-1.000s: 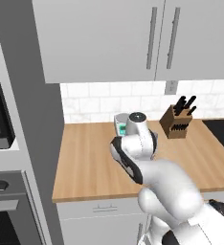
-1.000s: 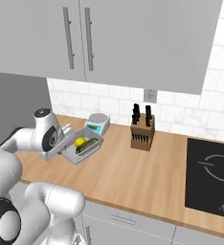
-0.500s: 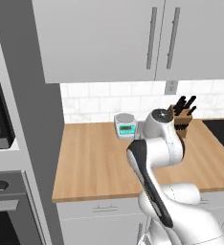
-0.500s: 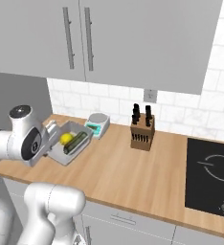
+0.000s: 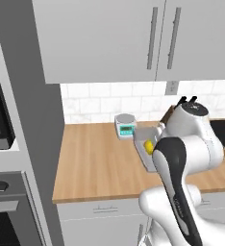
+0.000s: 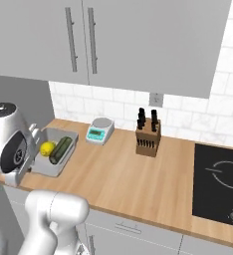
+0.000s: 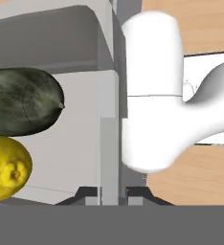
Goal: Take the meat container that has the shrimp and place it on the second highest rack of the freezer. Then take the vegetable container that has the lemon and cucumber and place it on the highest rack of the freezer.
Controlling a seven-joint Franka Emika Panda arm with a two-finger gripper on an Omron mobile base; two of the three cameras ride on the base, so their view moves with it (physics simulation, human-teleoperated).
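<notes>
Veg container (image 6: pixel 54 158): grey open tray w/ lemon (image 6: pixel 47 148) + cucumber (image 6: pixel 61 148) inside, side by side, touching or nearly so; lemon on the left, cucumber to its right in right base view. Tray sits at the left end of the wooden counter (image 6: pixel 138 174); cannot tell if it rests on the wood or is raised. In left base view the tray (image 5: pixel 145 144) shows partly behind the arm, lemon (image 5: pixel 147 146) just visible.

Gripper (image 7: pixel 110 194): jaws narrow, pinched on the tray's thin side wall (image 7: pixel 109 143), one fingertip (image 7: pixel 91 200) each side of the wall. Hand view: cucumber (image 7: pixel 23 106) above lemon (image 7: pixel 6 168), both on the tray floor to the left of the gripped wall.

Arm's white body crowds the tray's left edge in right base view.

Surroundings: small kitchen scale (image 6: pixel 100 130) w/ teal display just right of and behind the tray, near the tiled wall. Knife block (image 6: pixel 148 135) further right, well apart from the tray. Black cooktop (image 6: pixel 220 182) at far right. Grey upper cabinets (image 6: pixel 113 40) over the counter. Left base view: oven column (image 5: pixel 8 144) at left.
</notes>
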